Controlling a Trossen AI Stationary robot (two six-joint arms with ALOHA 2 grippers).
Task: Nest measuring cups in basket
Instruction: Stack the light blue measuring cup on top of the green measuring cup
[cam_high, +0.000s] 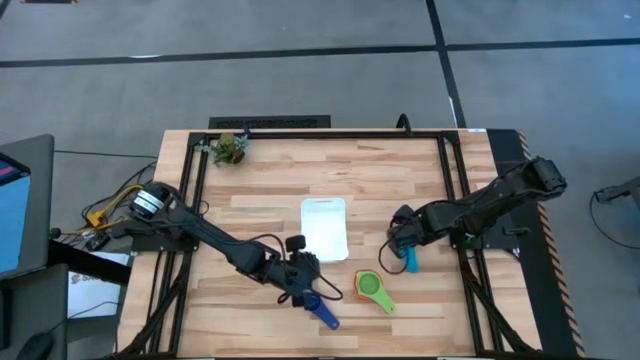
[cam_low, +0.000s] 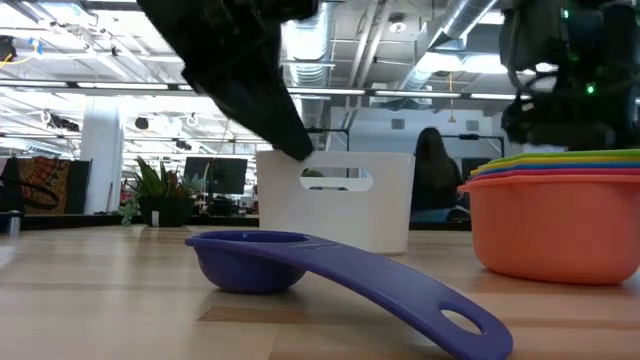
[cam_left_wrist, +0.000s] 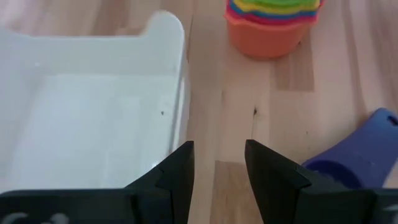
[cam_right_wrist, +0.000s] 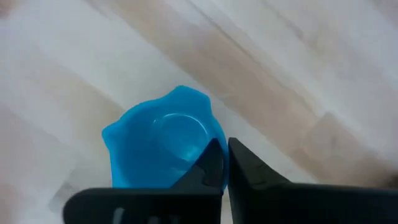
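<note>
Even, bright overhead light falls on the worktop (cam_high: 260, 190), with soft faint shadows. Behind the basket (cam_low: 335, 200) ceiling lamps glare. The blue cup (cam_right_wrist: 163, 146) and surrounding wood look blurred.

table (cam_high: 400, 180): matt wood | basket (cam_high: 324, 228): translucent plastic | cups (cam_left_wrist: 273, 25): prob. smooth plastic

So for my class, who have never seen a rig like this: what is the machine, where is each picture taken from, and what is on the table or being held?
Two dark robot arms work at a wooden table. One picture looks straight down, one looks level across the table top, and two come from cameras on the wrists. The left gripper is open, above the dark blue cup. The right gripper is shut on the rim of the blue cup. Between them lie the empty white basket and a stack of nested cups. A green leafy clump sits in a far corner.
</note>
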